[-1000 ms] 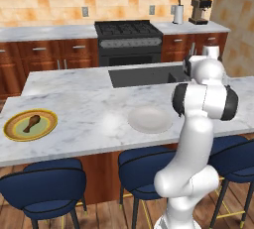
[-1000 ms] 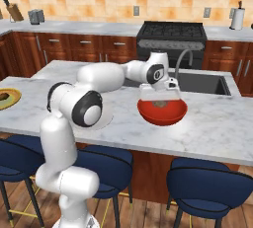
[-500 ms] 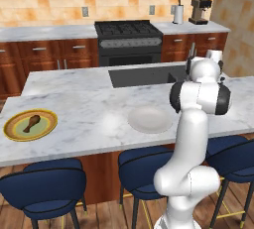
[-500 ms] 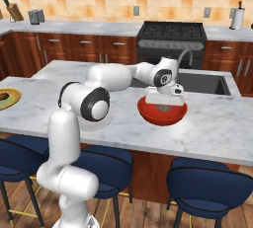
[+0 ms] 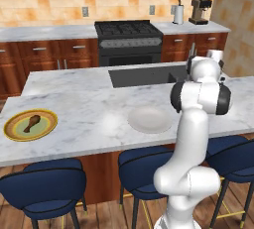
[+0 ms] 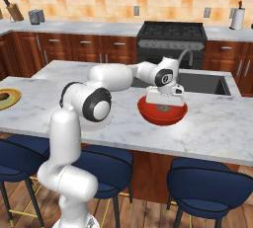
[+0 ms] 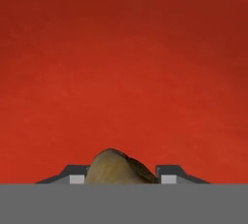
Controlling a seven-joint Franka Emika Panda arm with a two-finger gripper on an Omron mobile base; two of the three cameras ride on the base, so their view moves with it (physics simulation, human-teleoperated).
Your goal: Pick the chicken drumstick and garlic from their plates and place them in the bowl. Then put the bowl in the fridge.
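Note:
My gripper hangs low inside the red bowl on the island counter, shut on the garlic, a grey-brown lump between the fingertips. The bowl's red inside lies close beneath the garlic. The chicken drumstick lies on the green plate with the yellow rim at the counter's left end; that plate sits at the left edge of the right base view. The white plate is bare, mid-counter. The fridge is out of view.
A sink with a curved tap is set into the island just behind the bowl. The stove and wooden cabinets line the back wall. Blue stools stand along the island's near side.
The hand has shifted a little to the right and settled lower into the bowl, with the garlic still between the fingers. The drumstick and plates have not moved.

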